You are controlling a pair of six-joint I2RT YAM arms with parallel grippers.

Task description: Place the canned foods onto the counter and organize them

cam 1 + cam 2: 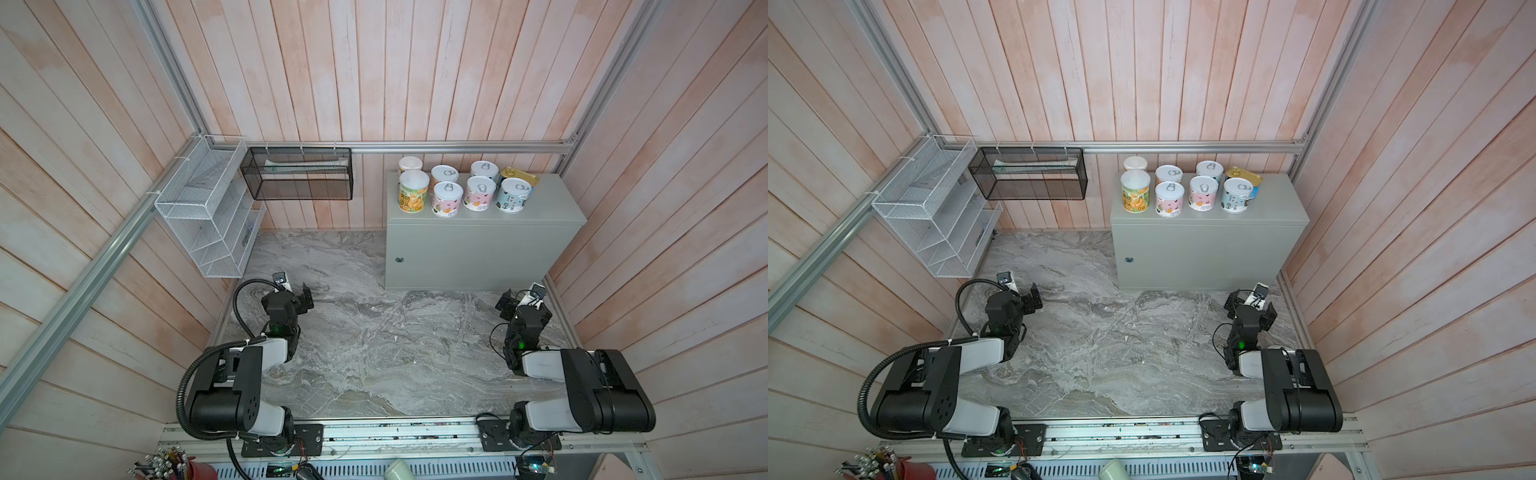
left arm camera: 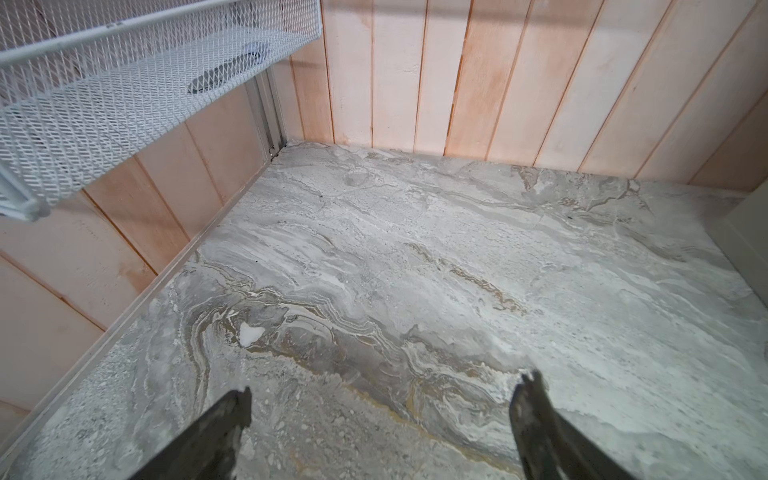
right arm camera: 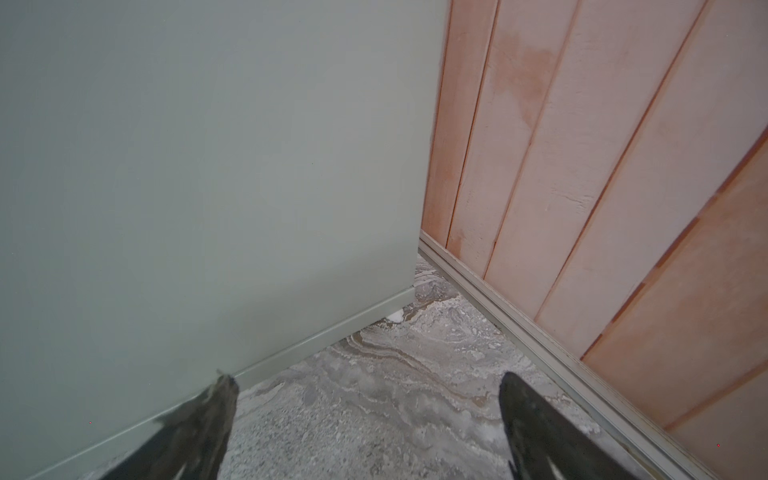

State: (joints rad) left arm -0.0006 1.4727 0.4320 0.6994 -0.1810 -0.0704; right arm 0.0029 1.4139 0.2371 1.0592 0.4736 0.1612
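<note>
While our left tool (image 2: 384, 392) and right tool (image 3: 368, 384) gape empty, the cans (image 1: 481, 192) stand on the bench (image 1: 544, 208) above and beyond the right.

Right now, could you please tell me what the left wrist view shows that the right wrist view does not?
Left wrist only: the white mesh basket on the wall. Right wrist only: the counter, its front close up, barely a sliver in the left wrist view. Both: marble surface, plank wall, and an open, empty gripper, the left gripper and the right gripper respectively.
</note>
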